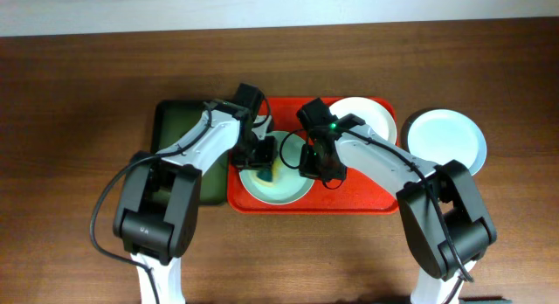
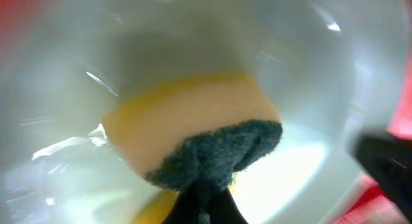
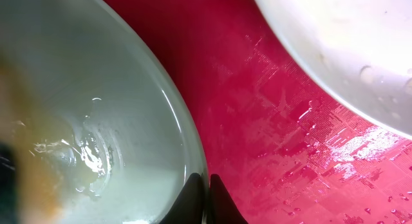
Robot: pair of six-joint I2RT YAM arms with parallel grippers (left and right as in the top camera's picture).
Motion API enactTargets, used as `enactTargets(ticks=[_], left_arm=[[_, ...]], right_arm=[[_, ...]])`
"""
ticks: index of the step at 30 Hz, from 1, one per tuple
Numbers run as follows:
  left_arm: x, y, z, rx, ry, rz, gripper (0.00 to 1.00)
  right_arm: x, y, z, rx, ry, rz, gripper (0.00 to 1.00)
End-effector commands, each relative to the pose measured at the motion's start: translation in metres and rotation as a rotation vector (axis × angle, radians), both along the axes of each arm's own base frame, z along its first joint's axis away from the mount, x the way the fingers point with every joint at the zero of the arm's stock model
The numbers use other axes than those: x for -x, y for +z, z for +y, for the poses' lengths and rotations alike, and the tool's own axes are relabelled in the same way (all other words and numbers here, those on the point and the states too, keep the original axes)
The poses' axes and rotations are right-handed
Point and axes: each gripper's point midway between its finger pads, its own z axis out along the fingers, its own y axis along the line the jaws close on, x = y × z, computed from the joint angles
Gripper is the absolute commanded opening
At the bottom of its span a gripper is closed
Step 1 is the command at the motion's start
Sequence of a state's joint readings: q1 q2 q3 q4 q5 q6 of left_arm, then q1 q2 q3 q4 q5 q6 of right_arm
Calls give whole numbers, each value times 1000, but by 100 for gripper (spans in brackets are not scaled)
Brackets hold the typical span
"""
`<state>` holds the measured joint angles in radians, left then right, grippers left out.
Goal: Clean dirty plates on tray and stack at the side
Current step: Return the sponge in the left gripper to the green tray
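Observation:
The red tray (image 1: 367, 197) carries a pale green plate (image 1: 284, 189) at its front left and a cream-white plate (image 1: 367, 119) at its back right. My left gripper (image 1: 261, 161) is shut on a yellow sponge (image 2: 187, 124) with a dark scouring side, and the sponge is pressed onto the green plate's (image 2: 322, 82) wet inside. My right gripper (image 3: 207, 193) is shut on the green plate's (image 3: 96, 76) right rim, one finger inside and one over the wet tray (image 3: 257, 121). A pale blue plate (image 1: 446, 140) lies on the table right of the tray.
A narrower dark green tray (image 1: 177, 129) lies against the red tray's left side, partly under my left arm. The cream-white plate (image 3: 341, 44) lies close to my right gripper, across a strip of tray. Brown tabletop surrounds everything.

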<state>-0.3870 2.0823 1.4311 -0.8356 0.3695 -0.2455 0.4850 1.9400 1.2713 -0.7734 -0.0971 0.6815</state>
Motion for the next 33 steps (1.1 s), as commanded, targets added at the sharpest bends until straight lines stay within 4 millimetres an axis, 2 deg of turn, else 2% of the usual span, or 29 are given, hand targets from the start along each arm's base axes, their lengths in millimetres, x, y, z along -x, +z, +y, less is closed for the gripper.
enactTargets(ticks=[1, 2, 3, 5, 8, 10, 12, 14, 17, 21, 25, 28, 33], left_arm=[[21, 10, -33, 215, -79, 90, 0], [15, 19, -28, 212, -70, 60, 0], [4, 32, -16, 173, -50, -2, 0], [-22, 65, 28, 11, 18, -177, 0], [-37, 99, 83, -190, 107, -321, 0], [-42, 105, 125, -322, 178, -346, 0], [-40, 94, 149, -388, 214, -318, 0], [-34, 76, 160, -407, 229, -272, 0], [-29, 34, 175, -432, 247, -204, 0], [-28, 6, 182, -446, 253, -146, 1], [-27, 5, 182, -448, 252, -139, 2], [-28, 5, 183, -450, 254, -145, 0], [-28, 5, 203, -449, 345, -121, 0]], right_arm=[[5, -3, 0, 5, 3, 10, 4], [5, -3, 0, 6, 3, 9, 4], [5, -3, 0, 6, 3, 9, 5], [5, -3, 0, 6, 3, 9, 5], [5, -3, 0, 6, 3, 9, 5], [5, -3, 0, 6, 3, 9, 5], [5, -3, 0, 6, 3, 9, 5], [5, -3, 0, 6, 3, 10, 6], [5, -3, 0, 6, 3, 10, 6], [5, -3, 0, 6, 3, 10, 6], [6, -3, -1, 7, 3, 11, 6], [14, -4, -6, 28, 3, 44, 6], [19, -5, -8, 38, 3, 64, 6]])
